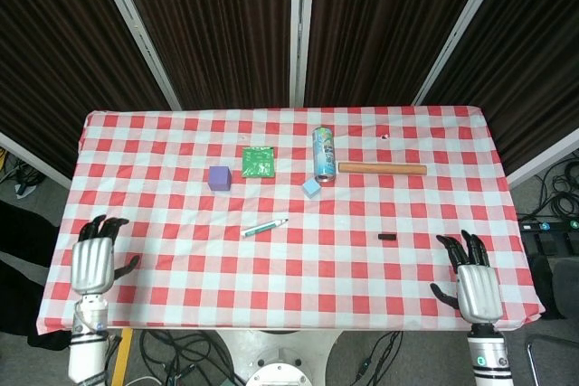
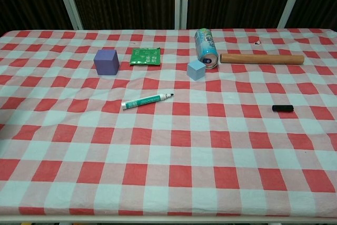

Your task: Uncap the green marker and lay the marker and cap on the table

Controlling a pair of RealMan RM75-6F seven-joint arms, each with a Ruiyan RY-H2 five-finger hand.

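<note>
The green marker [image 1: 264, 227] [image 2: 147, 100] lies uncapped on the checked cloth near the table's middle, its dark tip pointing right. Its black cap [image 1: 387, 238] [image 2: 283, 108] lies apart from it, well to the right. In the head view my left hand [image 1: 92, 264] hangs by the table's front left corner, fingers spread, holding nothing. My right hand [image 1: 473, 283] sits at the front right corner, also spread and empty. Neither hand shows in the chest view.
A purple cube [image 1: 219, 177] [image 2: 106, 61], a green packet [image 1: 258, 162] [image 2: 145, 56], a small blue cube [image 1: 311, 188] [image 2: 196, 69], a lying can [image 1: 324, 154] [image 2: 206, 48] and a wooden rod [image 1: 381, 169] [image 2: 261, 58] sit along the back half of the table [image 1: 289, 287].
</note>
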